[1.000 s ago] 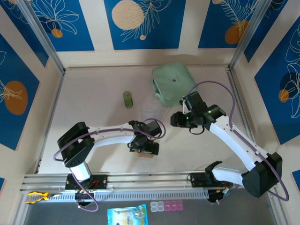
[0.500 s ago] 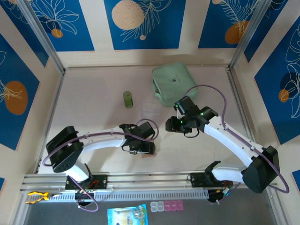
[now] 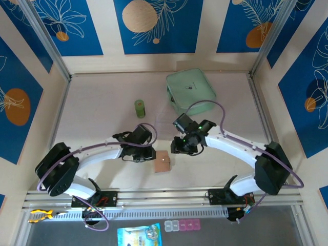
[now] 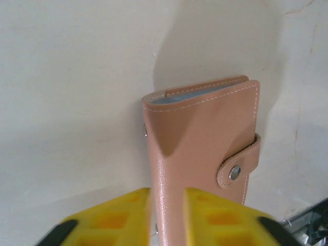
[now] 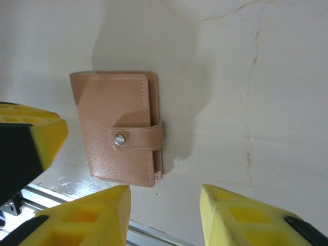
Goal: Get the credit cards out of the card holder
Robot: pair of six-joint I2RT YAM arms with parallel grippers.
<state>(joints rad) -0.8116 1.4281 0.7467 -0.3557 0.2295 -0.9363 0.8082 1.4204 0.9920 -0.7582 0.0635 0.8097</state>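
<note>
Card holder [image 3: 163, 161] lies flat on the table [image 3: 97, 128], closed, its snap strap [image 5: 137, 137] fastened, between the two grippers. Left gripper [image 4: 166, 218]: fingers a narrow gap apart, clamped on nothing; the holder's near end shows through the gap, and contact cannot be determined. Right gripper [image 5: 164, 215]: fingers partly open, holding nothing, positioned just beside the holder's strap side and clear of it.

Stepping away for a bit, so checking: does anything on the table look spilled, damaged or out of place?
Nothing stands out. The card holder lies flat on the table, closed with its strap snapped, and looks intact. The only blemish is thin crack-like lines in the table beside it.
</note>
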